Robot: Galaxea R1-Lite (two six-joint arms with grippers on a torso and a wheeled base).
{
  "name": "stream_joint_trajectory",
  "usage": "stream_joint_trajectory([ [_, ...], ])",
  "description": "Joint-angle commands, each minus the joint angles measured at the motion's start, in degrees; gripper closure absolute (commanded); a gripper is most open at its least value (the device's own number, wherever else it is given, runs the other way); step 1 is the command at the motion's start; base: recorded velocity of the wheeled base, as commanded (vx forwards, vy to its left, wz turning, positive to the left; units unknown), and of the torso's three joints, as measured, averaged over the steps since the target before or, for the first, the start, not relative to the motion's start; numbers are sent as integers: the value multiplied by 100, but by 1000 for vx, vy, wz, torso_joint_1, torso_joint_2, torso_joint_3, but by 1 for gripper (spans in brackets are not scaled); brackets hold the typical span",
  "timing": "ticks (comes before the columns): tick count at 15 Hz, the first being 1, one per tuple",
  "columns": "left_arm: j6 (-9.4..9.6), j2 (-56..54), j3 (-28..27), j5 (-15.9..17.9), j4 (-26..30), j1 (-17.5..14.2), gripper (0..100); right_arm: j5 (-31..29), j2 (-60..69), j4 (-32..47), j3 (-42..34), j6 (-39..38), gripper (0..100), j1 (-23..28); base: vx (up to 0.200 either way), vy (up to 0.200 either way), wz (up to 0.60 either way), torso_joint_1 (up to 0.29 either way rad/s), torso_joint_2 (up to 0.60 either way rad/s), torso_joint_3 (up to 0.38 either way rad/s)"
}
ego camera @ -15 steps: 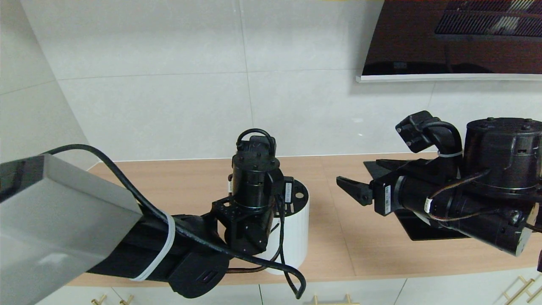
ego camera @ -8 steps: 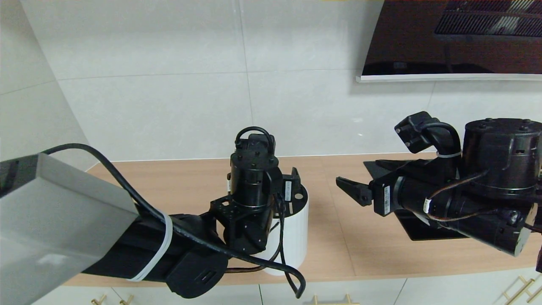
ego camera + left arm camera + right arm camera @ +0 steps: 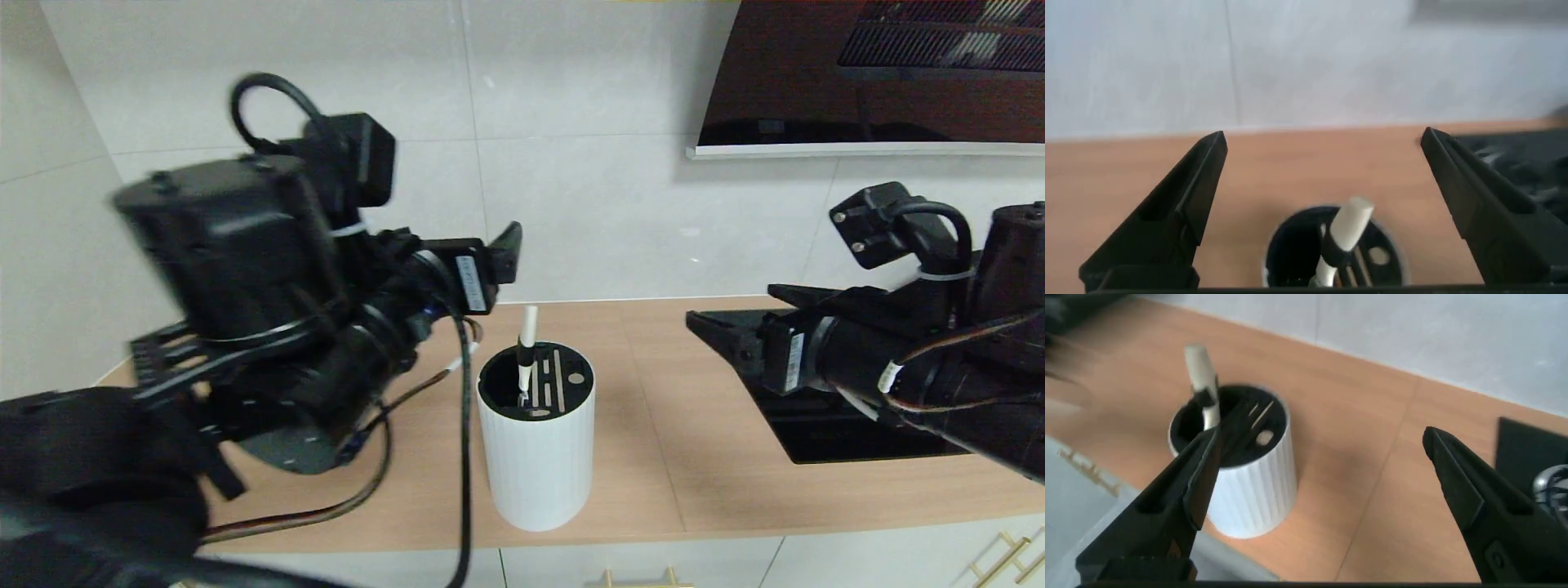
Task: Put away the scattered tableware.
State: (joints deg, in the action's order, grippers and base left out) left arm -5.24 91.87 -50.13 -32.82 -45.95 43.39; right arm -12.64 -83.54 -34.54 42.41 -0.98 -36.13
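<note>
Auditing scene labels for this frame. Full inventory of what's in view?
holder: one, white ribbed body with black slotted top, on the counter near its front edge
utensil: one, white handle, standing in the holder, slightly tilted
counter: one, light wood, along the wall
cooktop: one, black, set in the counter right of the holder
range hood: one, dark glossy, on the wall at upper right
wall: white tiles, behind the counter
cabinet handle: one clear, gold, on a white front below the counter
left gripper: one, black, open, above and left of the holder
right gripper: one, black, open, above the cooktop side, right of the holder
</note>
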Motion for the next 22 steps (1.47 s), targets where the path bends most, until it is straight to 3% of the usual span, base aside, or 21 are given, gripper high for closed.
stream_joint_trajectory([
  [1,76,-2340,1436,759,376,-480,0,-133,778,-220,-708,-26,0,581,0,0,0,0,0,0],
  [3,76,-3114,2051,759,657,-1148,0,-1,1622,-493,-1516,10,0,1267,0,0,0,0,0,0],
  [5,85,-3931,2429,742,991,-1500,0,456,2501,-493,-2123,10,0,2075,0,0,0,0,0,0],
  [6,181,-4546,2675,742,1325,-1658,0,746,3204,-458,-2483,10,0,2356,0,0,0,0,0,0],
  [8,296,-5513,3026,768,2011,-2080,0,939,4294,-238,-2800,27,0,2471,0,0,0,0,0,0],
  [10,296,-6814,3229,777,3092,-2361,0,869,5709,1045,-2721,27,0,2532,0,0,0,0,0,0],
  [12,296,-7605,3255,794,3786,-2616,0,825,6711,2285,-2598,36,0,2576,0,0,0,0,0,0],
  [14,348,-8545,3352,1120,4472,-3135,0,860,7783,3568,-2659,45,0,3042,0,0,0,0,0,0],
  [15,401,-8659,3431,1181,4568,-3249,0,763,7783,3735,-2756,36,0,3130,0,0,0,0,0,0],
  [16,357,-8633,3510,961,4436,-3337,0,667,7906,3691,-2791,36,0,3367,0,0,0,0,0,0],
  [18,463,-8642,3853,750,3997,-3653,0,614,8354,4016,-2975,335,0,3631,0,0,0,0,0,0],
  [20,638,-9011,4178,821,3856,-4251,0,7,8345,3884,-3309,458,0,3631,0,0,0,0,0,0],
  [21,814,-9187,4398,900,3944,-4339,0,-98,8345,3682,-3556,475,0,3631,0,0,0,0,0,0],
  [22,823,-9187,4617,865,3892,-4339,0,-98,8345,3471,-3731,502,0,3631,0,0,0,0,0,0],
])
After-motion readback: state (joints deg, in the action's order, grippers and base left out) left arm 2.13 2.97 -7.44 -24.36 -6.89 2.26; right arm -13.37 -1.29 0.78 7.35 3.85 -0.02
